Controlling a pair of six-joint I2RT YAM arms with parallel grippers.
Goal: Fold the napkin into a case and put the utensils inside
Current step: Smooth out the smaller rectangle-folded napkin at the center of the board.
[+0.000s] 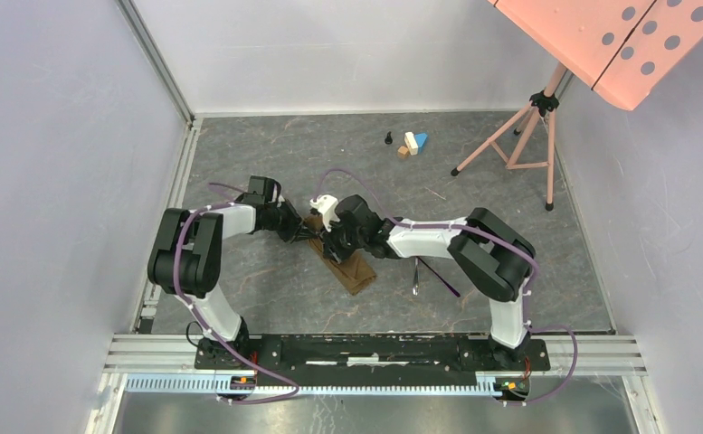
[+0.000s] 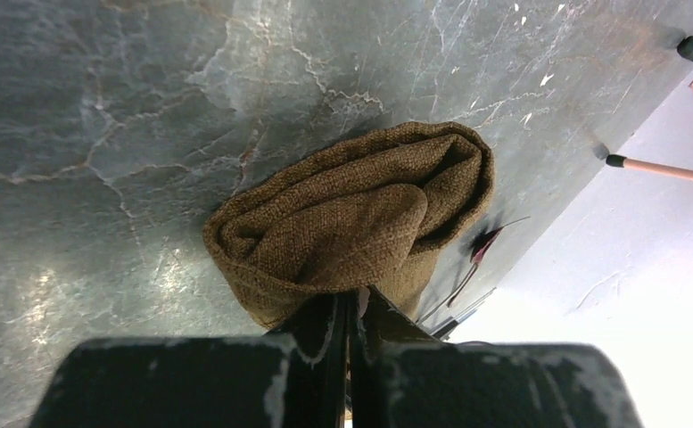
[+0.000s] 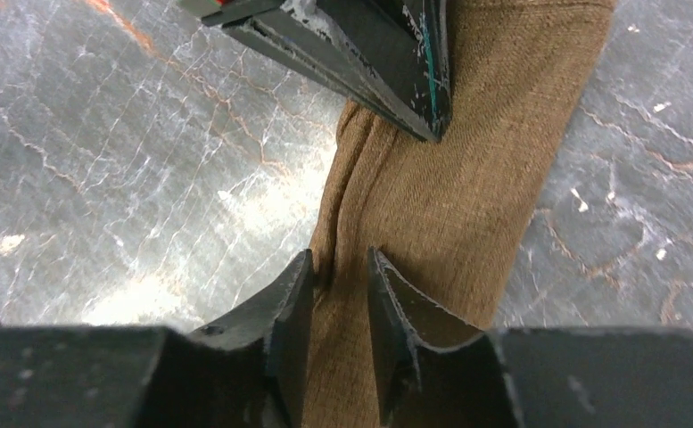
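Note:
The brown napkin [image 1: 343, 258] lies folded into a narrow strip, slanting from far left to near right on the grey table. My left gripper [image 1: 304, 231] is shut on the cloth's far end, where the folded layers gape open [image 2: 360, 209]. My right gripper [image 1: 331, 244] sits just behind it over the strip, its fingers [image 3: 293, 303] opening with a ridge of cloth [image 3: 432, 196] between them. The left gripper's fingers [image 3: 387, 62] show at the top of the right wrist view. The silver fork [image 1: 414, 276] and the purple spoon [image 1: 440, 277] lie right of the napkin; the spoon also shows in the left wrist view [image 2: 483, 242].
Small coloured toy blocks [image 1: 412, 143] and a small black piece [image 1: 388, 138] lie at the back. A pink tripod stand [image 1: 519, 140] stands at the back right. Walls close in both sides, and a metal rail [image 1: 375, 348] runs along the near edge.

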